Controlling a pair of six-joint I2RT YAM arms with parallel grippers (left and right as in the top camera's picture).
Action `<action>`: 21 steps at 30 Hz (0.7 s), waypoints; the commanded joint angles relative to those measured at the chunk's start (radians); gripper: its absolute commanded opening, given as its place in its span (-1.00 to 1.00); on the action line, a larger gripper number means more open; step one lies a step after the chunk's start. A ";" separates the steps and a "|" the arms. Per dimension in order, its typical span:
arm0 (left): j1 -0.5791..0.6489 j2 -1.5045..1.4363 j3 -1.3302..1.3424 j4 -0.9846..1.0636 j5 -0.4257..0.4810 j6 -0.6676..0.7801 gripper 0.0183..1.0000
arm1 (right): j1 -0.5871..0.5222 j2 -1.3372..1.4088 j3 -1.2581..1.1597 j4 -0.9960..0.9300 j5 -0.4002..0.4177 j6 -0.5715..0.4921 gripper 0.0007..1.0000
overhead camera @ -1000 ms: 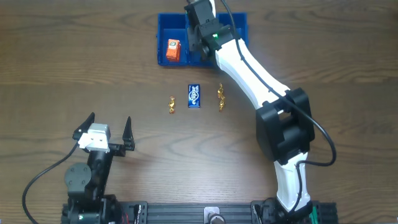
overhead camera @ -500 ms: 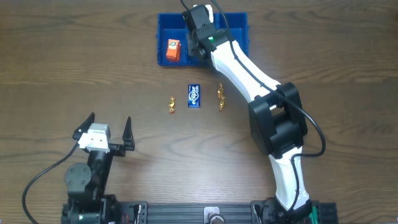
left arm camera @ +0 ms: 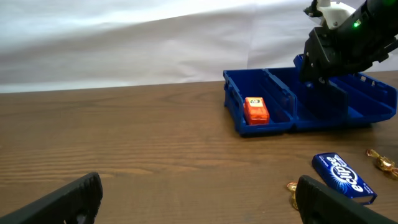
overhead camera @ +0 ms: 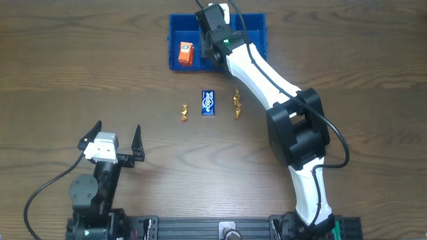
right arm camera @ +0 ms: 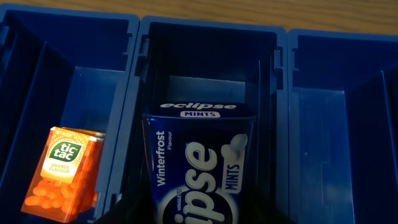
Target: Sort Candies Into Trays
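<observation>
Dark wood-grain table (overhead camera: 53, 67); a white sheet (left arm camera: 124, 37) hangs behind its far edge. The left gripper (overhead camera: 119, 127) is held well above the table at the near left, jaws spread wide. At the far edge is one blue tray (overhead camera: 175, 40) with three compartments. One orange mint box (overhead camera: 186, 53) lies in the leftmost. The right gripper (left arm camera: 313, 76) is over the middle one, jaws clamped on a blue mint pack (right arm camera: 199, 168) held upright inside it — the pack's lower end is cut off and the fingers are hard to make out. Loose on the table short of the tray, in a row: left gold sweets (overhead camera: 185, 112), one blue mint pack (overhead camera: 209, 103), right gold sweets (overhead camera: 237, 105) — too small to count the pieces in either cluster.
</observation>
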 commanded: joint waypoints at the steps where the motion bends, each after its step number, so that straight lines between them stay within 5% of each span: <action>1: 0.003 -0.006 -0.020 -0.034 0.013 0.014 1.00 | 0.000 -0.001 0.017 0.005 0.038 0.017 -0.93; 6: 0.003 -0.006 -0.020 -0.034 0.013 0.014 1.00 | -0.001 -0.001 0.017 0.005 0.038 0.017 -0.89; 9: 0.003 -0.006 -0.020 -0.034 0.014 0.014 1.00 | -0.001 -0.001 0.017 0.008 0.038 0.018 -0.56; 10: 0.003 -0.006 -0.020 -0.034 0.013 0.014 1.00 | -0.001 -0.001 0.017 0.009 0.037 0.018 -0.19; 11: 0.003 -0.006 -0.020 -0.034 0.013 0.014 1.00 | -0.001 -0.001 0.017 0.010 0.037 0.018 0.50; 12: 0.003 -0.006 -0.020 -0.034 0.013 0.014 1.00 | -0.001 -0.001 0.017 0.012 0.037 0.018 0.90; 13: 0.003 -0.006 -0.020 -0.034 0.013 0.014 1.00 | -0.001 -0.001 0.017 0.013 0.037 0.018 1.00; 21: 0.003 -0.006 -0.020 -0.034 0.013 0.014 1.00 | -0.001 -0.002 0.021 0.025 0.037 0.017 1.00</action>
